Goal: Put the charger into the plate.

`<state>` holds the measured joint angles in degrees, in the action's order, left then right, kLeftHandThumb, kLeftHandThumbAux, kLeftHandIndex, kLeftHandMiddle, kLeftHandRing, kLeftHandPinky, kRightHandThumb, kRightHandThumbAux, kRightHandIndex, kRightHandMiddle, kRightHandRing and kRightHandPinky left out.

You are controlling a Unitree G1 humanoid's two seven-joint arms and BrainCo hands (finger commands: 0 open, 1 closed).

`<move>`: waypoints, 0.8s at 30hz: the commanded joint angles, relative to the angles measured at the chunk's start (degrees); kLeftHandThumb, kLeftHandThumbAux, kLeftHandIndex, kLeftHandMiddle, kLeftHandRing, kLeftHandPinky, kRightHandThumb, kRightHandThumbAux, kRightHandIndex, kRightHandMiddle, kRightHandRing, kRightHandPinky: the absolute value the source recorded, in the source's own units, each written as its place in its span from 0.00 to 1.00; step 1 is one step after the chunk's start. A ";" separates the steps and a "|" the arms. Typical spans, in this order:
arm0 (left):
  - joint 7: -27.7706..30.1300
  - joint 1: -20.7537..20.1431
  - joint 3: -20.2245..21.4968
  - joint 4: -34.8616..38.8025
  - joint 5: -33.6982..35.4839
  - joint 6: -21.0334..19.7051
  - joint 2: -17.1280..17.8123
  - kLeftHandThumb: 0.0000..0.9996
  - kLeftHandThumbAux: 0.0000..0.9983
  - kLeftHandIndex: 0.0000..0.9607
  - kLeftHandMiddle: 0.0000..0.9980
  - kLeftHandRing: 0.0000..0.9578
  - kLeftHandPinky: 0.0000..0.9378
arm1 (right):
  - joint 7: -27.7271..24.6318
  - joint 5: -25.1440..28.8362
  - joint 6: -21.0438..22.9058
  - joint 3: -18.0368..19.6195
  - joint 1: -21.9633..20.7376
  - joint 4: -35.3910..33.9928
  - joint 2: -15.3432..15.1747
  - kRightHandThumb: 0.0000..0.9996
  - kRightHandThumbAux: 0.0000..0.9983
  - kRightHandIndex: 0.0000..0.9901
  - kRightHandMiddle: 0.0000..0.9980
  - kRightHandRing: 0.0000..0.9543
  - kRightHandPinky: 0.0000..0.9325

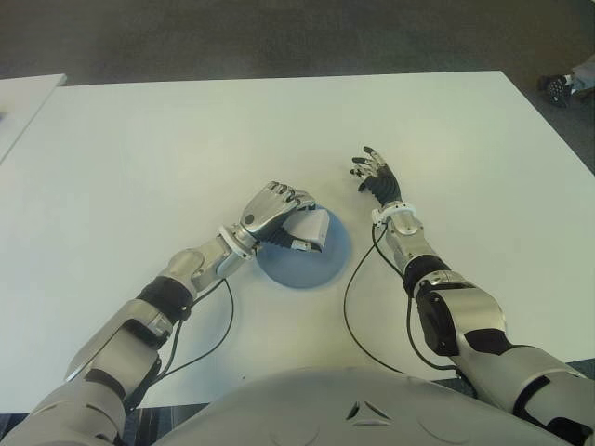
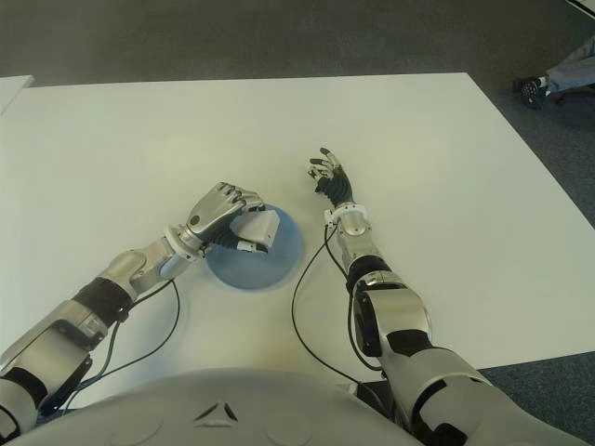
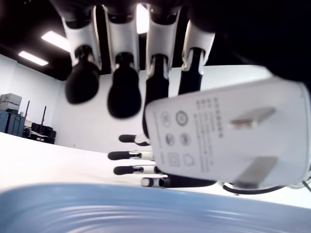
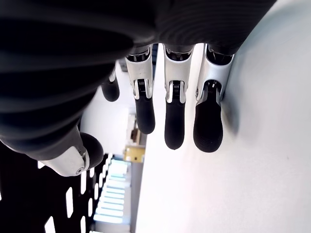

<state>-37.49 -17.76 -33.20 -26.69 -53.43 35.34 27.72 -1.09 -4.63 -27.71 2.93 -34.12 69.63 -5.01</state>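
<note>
While the left hand (image 1: 275, 208) hovered over the upper edge of the blue plate (image 1: 307, 269), its fingers (image 3: 122, 86) were curled over the white charger (image 1: 310, 228), which the wrist view showed pinched between the thumb and fingers with its two prongs (image 3: 250, 116) pointing back toward the camera. From the knuckles the charger sat toward four o'clock, its long axis running roughly from ten to four, and it appeared to hang just above the plate's surface rather than rest on it; whether any corner touched could not be told. The plate lay directly beneath, its centre at about five o'clock from the hand, so the coming move seemed a short lowering and a release. The right hand (image 1: 376, 175), fingers spread and holding nothing, showed on the white table (image 1: 186, 149) at two o'clock from the plate, near but apart from it.
</note>
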 commanded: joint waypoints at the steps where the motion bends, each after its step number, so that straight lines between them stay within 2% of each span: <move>1: 6.23 2.47 1.82 5.66 -0.38 -2.60 3.34 0.33 0.29 0.05 0.06 0.06 0.07 | -0.88 -1.08 3.75 -0.93 5.65 4.71 1.50 0.11 0.62 0.00 0.25 0.33 0.32; 5: 9.67 3.48 3.03 8.66 0.27 -3.65 4.34 0.31 0.22 0.01 0.01 0.01 0.01 | -0.65 -1.33 3.54 -1.19 5.64 4.78 1.44 0.11 0.62 0.00 0.26 0.33 0.32; 12: 12.74 4.38 4.83 11.32 0.92 -4.09 4.66 0.28 0.18 0.00 0.00 0.00 0.00 | -0.47 -1.48 3.13 -1.29 5.67 4.74 1.46 0.12 0.63 0.00 0.27 0.34 0.31; 24: 12.48 5.95 7.61 14.59 0.85 -3.74 4.94 0.24 0.24 0.00 0.00 0.00 0.00 | 0.13 -1.84 2.83 -1.60 5.82 4.66 1.37 0.11 0.61 0.00 0.26 0.33 0.31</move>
<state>-25.31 -13.09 -26.27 -12.72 -52.72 31.68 32.08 -0.46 -5.33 -28.80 2.22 -33.91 69.93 -4.72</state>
